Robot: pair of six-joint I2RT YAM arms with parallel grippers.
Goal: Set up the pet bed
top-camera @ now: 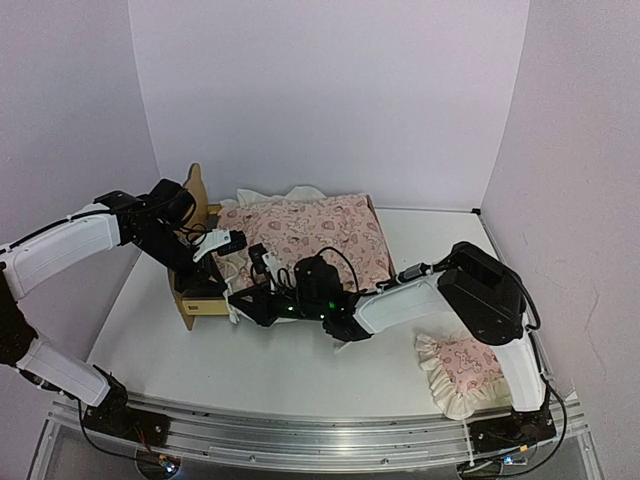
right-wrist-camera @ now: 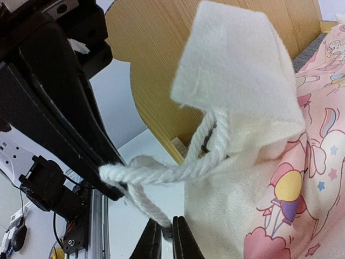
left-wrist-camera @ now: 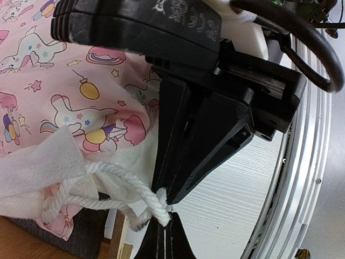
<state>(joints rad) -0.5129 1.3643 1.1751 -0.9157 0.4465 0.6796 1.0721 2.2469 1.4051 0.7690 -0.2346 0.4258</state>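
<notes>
Left gripper [left-wrist-camera: 163, 231] of mine is clenched, tips pinching the knotted end of a white cord [right-wrist-camera: 161, 172]. Right gripper [right-wrist-camera: 166, 238] meets it tip to tip, my jaws almost together with a strand of that cord running down into them, so both of mine are grasping the same cord. It comes out of a white fabric flap [right-wrist-camera: 232, 70] at the corner of the pink unicorn-print mattress cushion [top-camera: 310, 230]. The pet bed [top-camera: 190, 305] sits at the left of the table [top-camera: 250, 370], toward the back. Its plywood headboard [right-wrist-camera: 156, 81] stands upright on the side nearest the left wall, and the cushion lies on the frame, spreading out to the right. A bit of grey base and a wood rail show under the cushion's corner in my left wrist view. The small pink ruffled pillow [top-camera: 462, 368] lies on the table by my right arm's base, well apart from the bed. Surface is white with a faint grain. An aluminium rail [top-camera: 320, 435] runs along the near edge, with my bases bolted on. Plain pale lilac walls [top-camera: 330, 90] close in the left, back and right sides.
</notes>
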